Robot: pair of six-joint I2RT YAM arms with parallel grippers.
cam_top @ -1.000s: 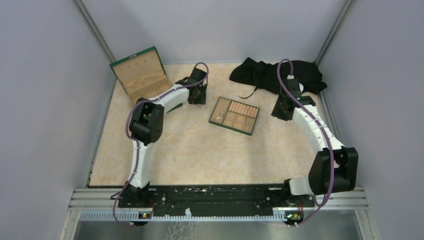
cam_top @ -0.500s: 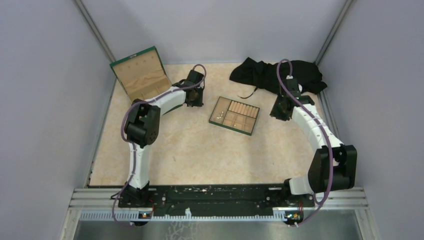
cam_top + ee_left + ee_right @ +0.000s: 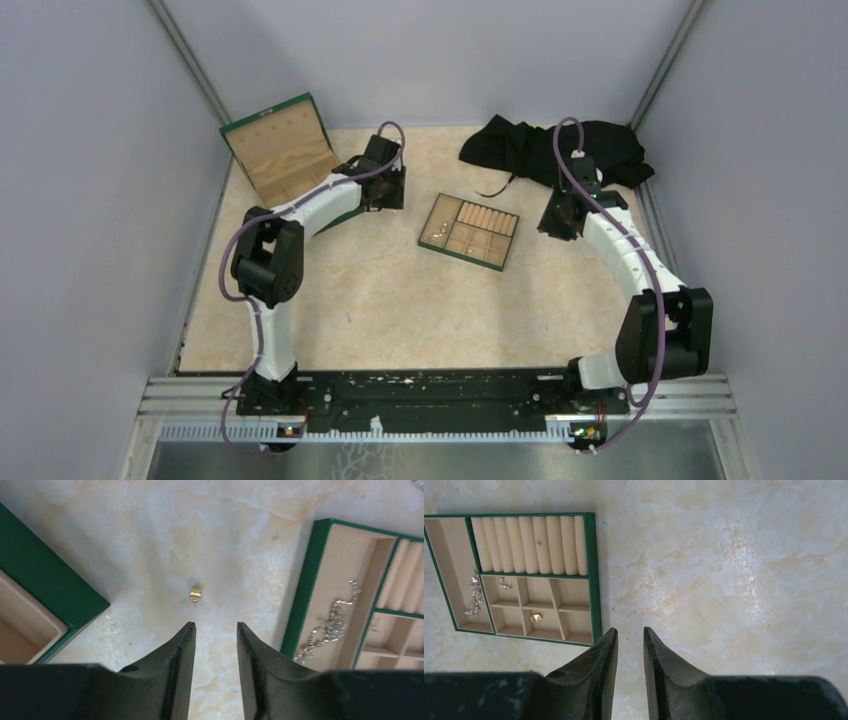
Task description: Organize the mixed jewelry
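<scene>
L arm's elbow had swung out to its left vs. a sec earlier, and the left hand (image 3: 215, 626) had slid a little toward the lid (image 3: 47, 582), away from the tray (image 3: 306, 592). That left its tips just short of a small gold piece (image 3: 195, 594) lying loose on the surface (image 3: 210, 525), between lid and tray and touching neither. Jaws stood partly apart w/ nothing between them, so no grasp yet. Judged from that, this was the line-up for picking the stray piece (prob. the next thing to go in the tray). It looked tiny and rounded, so it could skid or roll away if the tips closed off-centre.

The other jewelry already lay in the tray: a chain (image 3: 330, 622) in the long end compartment, a gold bit (image 3: 536, 617) in a small one, and a silvery bit (image 3: 503, 583) in another.

The right hand (image 3: 630, 630) hung over bare surface just beside the tray, fingers a narrow gap apart and empty. Its arm was approx. where it had been a sec before. Tray and lid hadn't moved.
</scene>
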